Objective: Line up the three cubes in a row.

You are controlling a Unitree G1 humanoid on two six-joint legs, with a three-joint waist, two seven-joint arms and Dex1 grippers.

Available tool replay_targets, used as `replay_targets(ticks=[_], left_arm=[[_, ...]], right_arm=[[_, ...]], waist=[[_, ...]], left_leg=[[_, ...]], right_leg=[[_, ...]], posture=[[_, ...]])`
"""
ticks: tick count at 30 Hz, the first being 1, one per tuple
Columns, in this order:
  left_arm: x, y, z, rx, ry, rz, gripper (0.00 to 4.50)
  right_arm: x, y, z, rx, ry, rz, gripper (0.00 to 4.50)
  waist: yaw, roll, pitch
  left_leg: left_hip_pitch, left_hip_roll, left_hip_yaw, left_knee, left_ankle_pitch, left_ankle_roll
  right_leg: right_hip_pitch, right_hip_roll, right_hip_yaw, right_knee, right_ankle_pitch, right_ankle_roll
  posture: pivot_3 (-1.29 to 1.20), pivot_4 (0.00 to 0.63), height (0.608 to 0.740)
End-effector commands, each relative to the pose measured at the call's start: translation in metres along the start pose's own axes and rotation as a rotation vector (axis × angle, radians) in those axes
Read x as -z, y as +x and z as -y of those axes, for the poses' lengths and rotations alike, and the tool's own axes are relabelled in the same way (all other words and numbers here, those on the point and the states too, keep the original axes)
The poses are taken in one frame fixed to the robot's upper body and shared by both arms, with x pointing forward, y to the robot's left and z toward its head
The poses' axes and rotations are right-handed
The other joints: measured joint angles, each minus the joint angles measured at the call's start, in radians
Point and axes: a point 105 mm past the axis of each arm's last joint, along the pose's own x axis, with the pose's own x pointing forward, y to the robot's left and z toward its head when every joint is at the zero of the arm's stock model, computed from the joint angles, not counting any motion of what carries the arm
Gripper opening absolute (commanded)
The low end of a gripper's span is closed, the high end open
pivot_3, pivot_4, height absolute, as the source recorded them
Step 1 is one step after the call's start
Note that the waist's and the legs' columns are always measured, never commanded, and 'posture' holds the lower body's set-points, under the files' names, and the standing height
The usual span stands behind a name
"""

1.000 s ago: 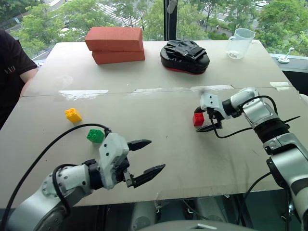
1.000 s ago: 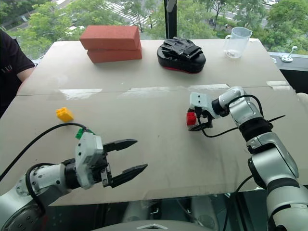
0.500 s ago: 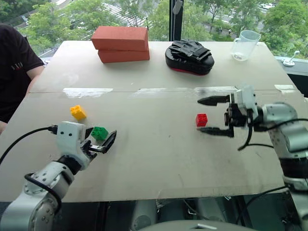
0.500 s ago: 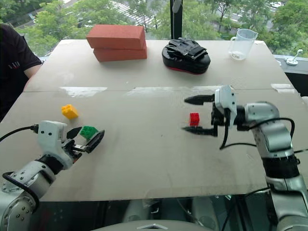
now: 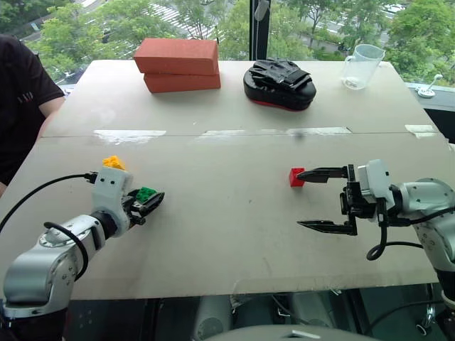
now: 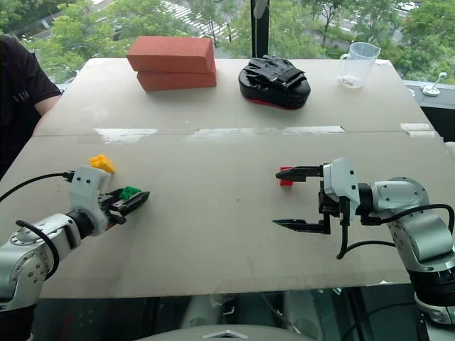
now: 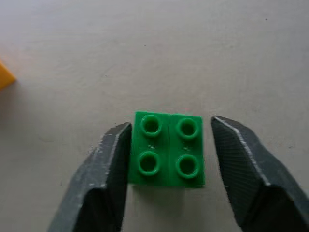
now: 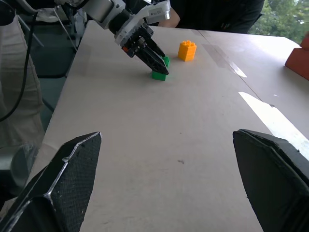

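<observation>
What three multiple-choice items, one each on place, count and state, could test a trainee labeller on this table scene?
1. Where is the small green studded plastic block?
A. between the left gripper's fingers
B. on the bricks
C. inside the jug

2. How many large terracotta bricks are stacked?
A. one
B. two
C. four

3. How does the right gripper stand?
A. shut on the red block
B. open, holding nothing
C. shut on the yellow block

Key: 1 A, the fingers flank the block; 2 B, one lies on another; 3 B, its fingers stand apart beside the small red studded block.
</observation>
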Motion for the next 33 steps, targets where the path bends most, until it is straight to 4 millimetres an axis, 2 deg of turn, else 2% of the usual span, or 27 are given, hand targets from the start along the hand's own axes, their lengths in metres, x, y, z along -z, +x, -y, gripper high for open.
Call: replay_targets(ticks=[1,3,5,8,10,11,15,17,20,23,28,33], left_arm=[[-0.006,-0.001,-0.002,0.021,0.049,0.008,1.28],[-0.011,0.001,0.002,0.061,0.072,0.032,1.28],[-0.027,0.002,0.013,0.153,0.102,0.102,1.28],[-0.060,0.000,0.050,0.436,0.122,0.217,1.28],[-0.072,-0.001,0.077,0.654,0.207,0.233,1.28],[-0.074,0.001,0.084,0.715,0.253,0.226,1.28],[-0.080,0.030,0.109,0.898,0.428,0.173,1.28],[-0.080,0.041,0.114,0.945,0.471,0.149,1.28],[-0.082,0.070,0.124,0.991,0.572,0.111,1.28],[-0.083,0.089,0.132,1.022,0.628,0.093,1.28],[-0.090,0.102,0.147,1.079,0.662,0.112,1.28],[-0.091,0.110,0.157,1.112,0.713,0.104,1.28]], right_arm=[[-0.014,-0.004,0.000,0.034,-0.054,0.013,4.50],[-0.013,-0.005,0.000,0.051,-0.054,0.007,4.50],[-0.014,-0.007,0.000,0.077,-0.057,0.004,4.50],[-0.014,-0.011,-0.001,0.123,-0.035,0.013,4.50],[-0.015,-0.014,-0.001,0.169,-0.014,0.017,4.50],[-0.016,-0.015,0.000,0.186,-0.011,0.018,4.50],[-0.008,-0.024,0.001,0.249,0.014,-0.027,4.50],[-0.005,-0.027,0.001,0.268,0.031,-0.045,4.50],[0.004,-0.035,-0.002,0.310,0.066,-0.078,4.50],[0.009,-0.039,-0.010,0.315,0.104,-0.107,4.50],[0.007,-0.042,-0.011,0.354,0.097,-0.119,4.50],[0.007,-0.044,-0.010,0.377,0.100,-0.124,4.50]], waist=[[0.000,0.000,0.000],[0.000,0.000,0.000],[0.002,0.000,0.000],[0.008,-0.001,0.001],[0.015,-0.001,0.001],[0.016,-0.001,0.001],[0.015,-0.001,0.000],[0.013,-0.001,0.001],[0.012,-0.002,0.001],[0.015,-0.002,0.001],[0.006,-0.002,0.001],[0.003,-0.003,0.001]], left_leg=[[0.000,0.000,0.000,0.000,0.000,0.000],[0.000,0.000,0.000,0.000,0.000,0.000],[0.000,0.000,0.000,0.000,-0.001,-0.001],[-0.001,0.000,-0.001,0.001,-0.001,-0.002],[-0.002,-0.001,-0.003,0.002,-0.001,-0.002],[-0.002,-0.001,-0.003,0.002,-0.001,-0.002],[-0.002,-0.003,-0.002,0.002,0.002,0.003],[-0.002,-0.005,-0.001,0.002,0.002,0.003],[-0.003,-0.006,-0.002,0.002,0.002,0.004],[-0.007,-0.007,-0.004,0.003,0.002,0.004],[-0.014,-0.007,-0.007,0.006,0.002,0.004],[-0.014,-0.007,-0.008,0.006,0.002,0.004]], right_leg=[[0.000,0.000,0.000,0.000,0.000,0.000],[0.000,0.000,0.000,0.000,0.000,0.000],[0.000,0.000,0.000,0.000,0.000,0.000],[-0.001,-0.001,-0.002,0.000,0.000,0.000],[-0.001,-0.002,-0.005,0.000,0.000,0.000],[-0.001,-0.002,-0.005,-0.001,0.000,0.000],[0.001,0.001,-0.005,-0.001,0.000,0.000],[0.001,0.003,-0.005,0.000,0.000,0.000],[0.000,0.004,-0.006,0.000,0.001,0.002],[-0.001,0.006,-0.008,-0.001,0.002,0.004],[-0.005,0.006,-0.010,-0.001,0.002,0.005],[-0.005,0.006,-0.011,0.000,0.002,0.005]], posture=[[0.00,0.150,0.740],[0.00,0.150,0.740],[0.00,0.150,0.740],[0.00,0.150,0.740],[0.00,0.150,0.740],[0.00,0.150,0.740],[0.00,0.150,0.740],[0.00,0.150,0.740],[0.00,0.150,0.740],[0.00,0.150,0.740],[0.00,0.150,0.740],[0.00,0.150,0.740]])
